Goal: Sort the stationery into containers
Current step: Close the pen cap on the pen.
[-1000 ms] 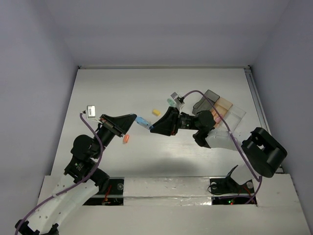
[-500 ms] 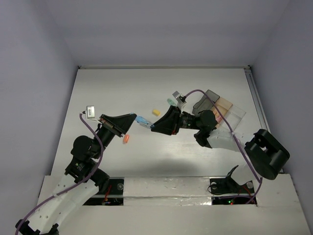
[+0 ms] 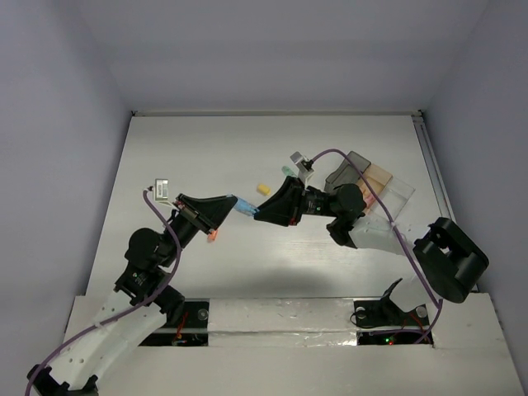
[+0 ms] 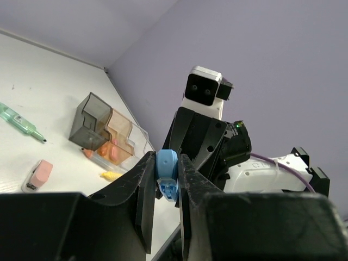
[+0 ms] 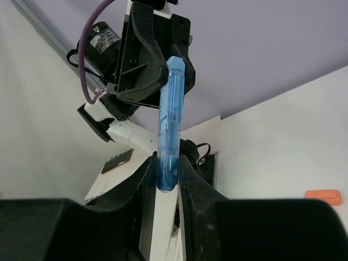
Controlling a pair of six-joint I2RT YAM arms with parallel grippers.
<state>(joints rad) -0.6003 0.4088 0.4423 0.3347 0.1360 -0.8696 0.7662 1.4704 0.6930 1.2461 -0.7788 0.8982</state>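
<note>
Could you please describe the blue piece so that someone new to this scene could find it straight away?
Look over the middle of the white table, where the left gripper and right gripper meet tip to tip. The blue piece bridges them, an end pinched in each. It alone is held, while the yellow piece and orange piece nearby lie on the table.

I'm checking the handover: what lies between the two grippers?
The blue piece alone spans the gap, one end pinched by the left gripper, the other by the right gripper. The top view shows it; both wrist views confirm.
</note>
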